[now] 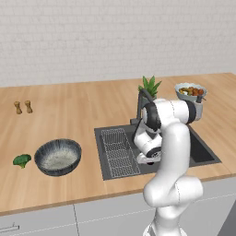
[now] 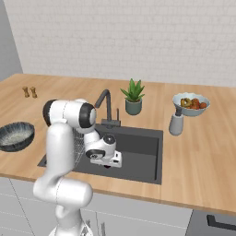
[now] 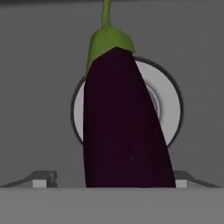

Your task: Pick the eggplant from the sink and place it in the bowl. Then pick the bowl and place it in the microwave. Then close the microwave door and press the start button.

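table [image 1: 69, 115] stretches wide in wood, the dark sink [image 1: 203, 154] sunk into it, and the gripper [image 2: 107, 165] is down inside the basin. off to the left sits the bowl [image 1: 58, 156]. eggplant [image 3: 122, 127] lies across the round drain [image 3: 173, 105], between the gripper's wide-spread fingers [image 3: 43, 178], not yet clamped.

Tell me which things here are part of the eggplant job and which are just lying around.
Part of the job: eggplant, sink, bowl, gripper.

Lying about: broccoli, potted plant, light-blue bowl of food, two small shakers, faucet, grey bottle.
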### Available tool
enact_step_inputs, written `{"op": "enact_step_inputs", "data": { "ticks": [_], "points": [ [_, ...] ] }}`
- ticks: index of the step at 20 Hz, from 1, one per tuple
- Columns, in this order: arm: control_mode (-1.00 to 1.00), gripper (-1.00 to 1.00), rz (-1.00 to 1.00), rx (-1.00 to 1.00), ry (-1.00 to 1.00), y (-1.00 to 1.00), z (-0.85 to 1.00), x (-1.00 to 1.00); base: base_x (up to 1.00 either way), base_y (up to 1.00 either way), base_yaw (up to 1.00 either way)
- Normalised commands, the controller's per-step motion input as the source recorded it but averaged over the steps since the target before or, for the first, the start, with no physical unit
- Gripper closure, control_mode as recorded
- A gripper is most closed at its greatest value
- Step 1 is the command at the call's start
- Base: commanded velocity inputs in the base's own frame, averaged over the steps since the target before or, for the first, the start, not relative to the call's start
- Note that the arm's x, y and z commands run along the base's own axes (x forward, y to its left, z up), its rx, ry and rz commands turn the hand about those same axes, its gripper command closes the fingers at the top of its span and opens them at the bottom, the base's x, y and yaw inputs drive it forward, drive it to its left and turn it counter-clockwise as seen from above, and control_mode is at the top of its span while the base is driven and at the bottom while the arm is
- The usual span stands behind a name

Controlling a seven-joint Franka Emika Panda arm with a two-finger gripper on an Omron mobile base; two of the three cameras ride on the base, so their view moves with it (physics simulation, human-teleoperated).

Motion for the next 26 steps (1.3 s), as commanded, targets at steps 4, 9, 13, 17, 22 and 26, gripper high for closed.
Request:
{"op": "enact_step_inputs", "data": {
  "ticks": [4,9,13,17,22,26],
  "points": [
    [-1.0,-1.0,0.0,0.0,0.02,0.0,0.0,0.16,0.0,0.0,0.0],
    [-1.0,1.0,0.0,0.0,0.04,0.0,0.0,0.23,0.0,0.0,0.0],
    [-1.0,1.0,0.0,0.0,0.01,0.0,0.0,0.02,0.0,0.0,0.0],
    [-1.0,1.0,0.01,0.01,-0.07,-0.07,0.14,-0.22,0.0,0.0,0.0],
    [-1.0,1.0,0.0,0.05,-0.17,-0.28,0.55,-0.72,0.0,0.0,0.0],
    [-1.0,1.0,0.0,0.06,-0.21,-0.26,0.85,-0.98,0.0,0.0,0.0]
  ]
}}
